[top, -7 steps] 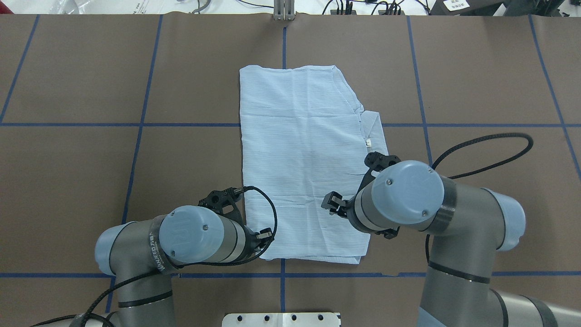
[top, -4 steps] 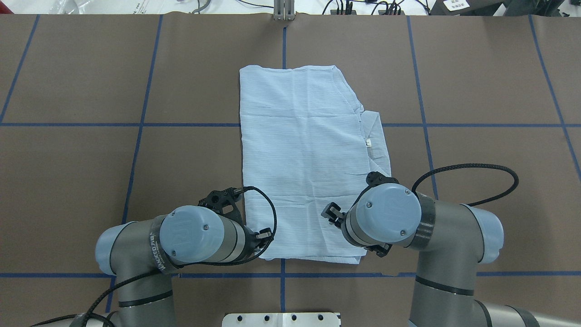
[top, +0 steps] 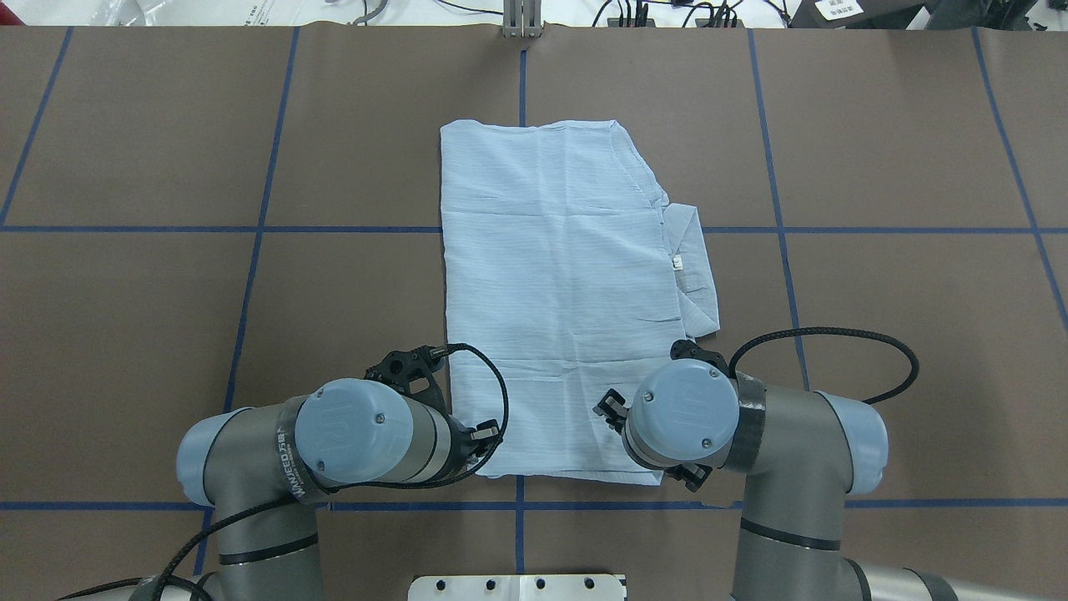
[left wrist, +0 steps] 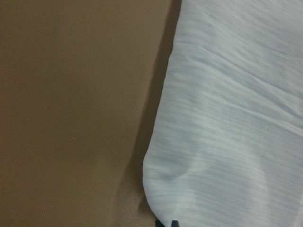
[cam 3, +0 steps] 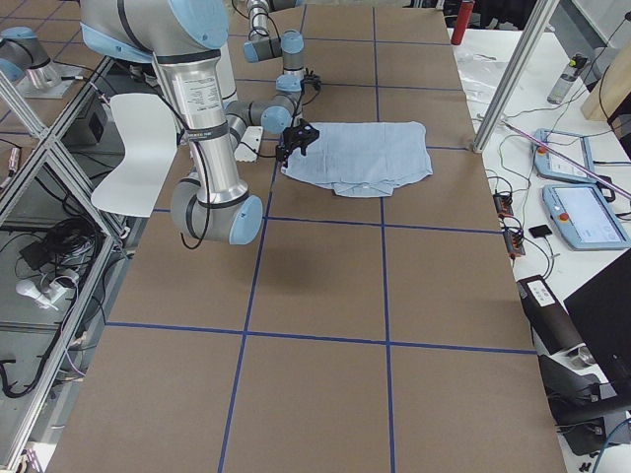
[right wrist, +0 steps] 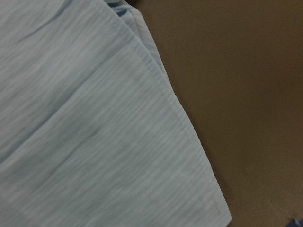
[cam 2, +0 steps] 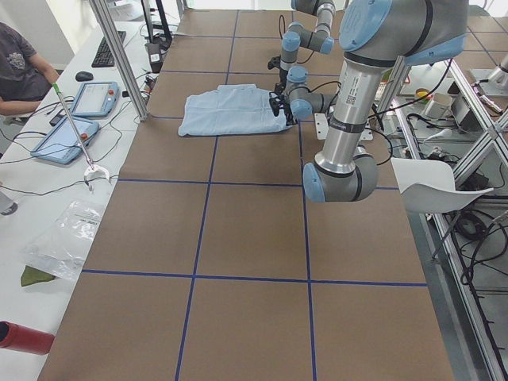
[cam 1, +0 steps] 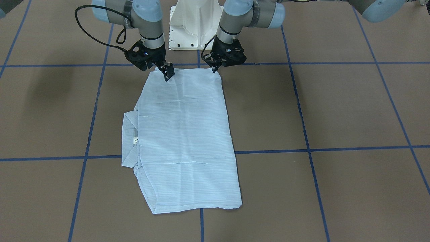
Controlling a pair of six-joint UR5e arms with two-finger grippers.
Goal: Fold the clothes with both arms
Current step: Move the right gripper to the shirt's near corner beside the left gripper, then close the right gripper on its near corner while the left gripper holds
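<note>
Seeing left arm [top: 350, 434] reaching in from the near-left, elbow bent, wrist turned down, with left gripper [cam 1: 218, 65] parked at the near-left corner of the shirt [top: 551, 292], fingertip [cam 1: 214, 69] touching or just over the hem. Reading left jaws as shut, though mostly hidden under the wrist from overhead; cloth corner and table [top: 167, 167] in its wrist camera. Seeing right arm [top: 751, 426] mirrored on the near-right, wrist down, right gripper [cam 1: 154, 64] over the near-right corner. Reading right jaws as spread wide, gripping nothing, with one finger [cam 1: 167, 71] on or just above the cloth a little inboard of the edge; can't tell which. Same short edge for both, the one nearest the base [cam 1: 193, 23]. Finding the shirt flat on the brown table, folded into a long rectangle, astride the centre blue tape line [top: 521, 83]. Long axis pointing straight away from the robot, short edges near and far. Collar flap [top: 692, 259] sticking out past the long edge on the robot's right, about midway along, small white label [top: 677, 263] showing. Light creases across the width. Left long edge straight, far-right corner cut on a slant.
</note>
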